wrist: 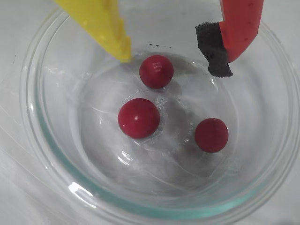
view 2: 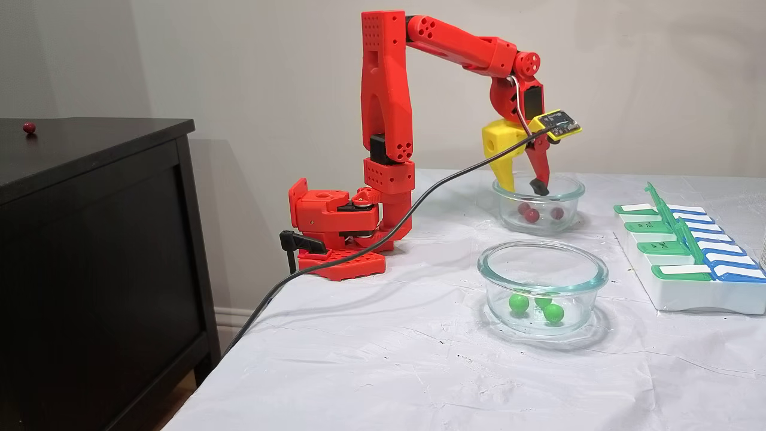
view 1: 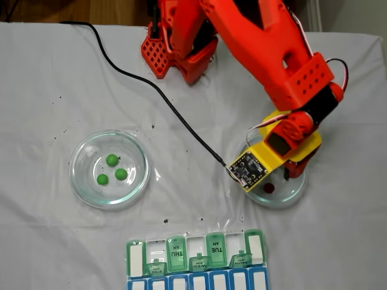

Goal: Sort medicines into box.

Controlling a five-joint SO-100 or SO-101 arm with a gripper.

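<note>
Three dark red medicines (wrist: 138, 117) lie in a clear glass dish (wrist: 42, 140), and the wrist view looks straight down on them. My gripper (wrist: 171, 58) hangs open inside the dish, its yellow finger (wrist: 112, 33) and its red finger with a black foam pad (wrist: 213, 47) on either side of the farthest red ball (wrist: 156, 71). From the side, the gripper (view 2: 525, 188) dips into that dish (view 2: 573, 190). Three bright green medicines (view 1: 112, 160) sit in a second glass dish (view 1: 81, 181). The box (view 1: 175, 251) lies at the near table edge, with several green lids raised.
A black cable (view 1: 151, 84) runs across the white cloth from the wrist camera board (view 1: 248, 169). The arm's base (view 2: 335, 239) stands at the table's back edge. A black cabinet (view 2: 90, 239) stands beside the table with one red ball (view 2: 29, 127) on top.
</note>
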